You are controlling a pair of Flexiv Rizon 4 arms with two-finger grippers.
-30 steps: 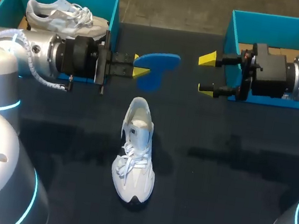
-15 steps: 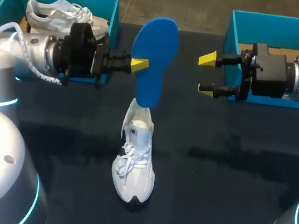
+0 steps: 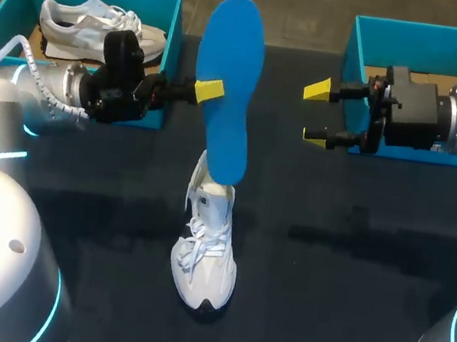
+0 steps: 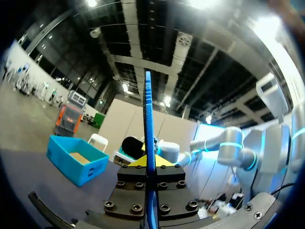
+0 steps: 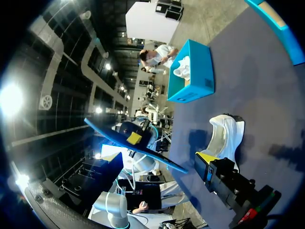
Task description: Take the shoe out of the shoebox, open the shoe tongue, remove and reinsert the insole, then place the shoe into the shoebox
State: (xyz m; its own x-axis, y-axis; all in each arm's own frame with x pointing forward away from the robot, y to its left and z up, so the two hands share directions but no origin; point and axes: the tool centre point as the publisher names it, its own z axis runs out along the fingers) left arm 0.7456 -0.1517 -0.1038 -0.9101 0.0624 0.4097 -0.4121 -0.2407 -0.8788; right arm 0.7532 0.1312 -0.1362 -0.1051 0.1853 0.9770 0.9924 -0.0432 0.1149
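A white shoe (image 3: pixel 206 249) stands on the black table, toe towards the front edge. My left gripper (image 3: pixel 209 91) is shut on a blue insole (image 3: pixel 228 85), gripping its side edge. The insole stands almost upright, with its lower end in the air well above the shoe. In the left wrist view the insole (image 4: pixel 147 119) appears edge-on between the fingers of that gripper (image 4: pixel 148 162). My right gripper (image 3: pixel 316 113) hangs open and empty to the right of the insole, in front of the right shoebox (image 3: pixel 379 30). The right wrist view shows the insole (image 5: pixel 136 145) above the shoe (image 5: pixel 226 133).
A blue shoebox (image 3: pixel 163 2) at the back left holds a second white shoe (image 3: pixel 96 20). The right shoebox sits at the back right behind my right arm. Black table surface stretches on both sides of the shoe.
My left gripper has turned the insole from lying flat to standing upright and drawn back to the left. The insole's lower end now overlaps the shoe's heel in the head view, without touching it. The right arm has not moved.
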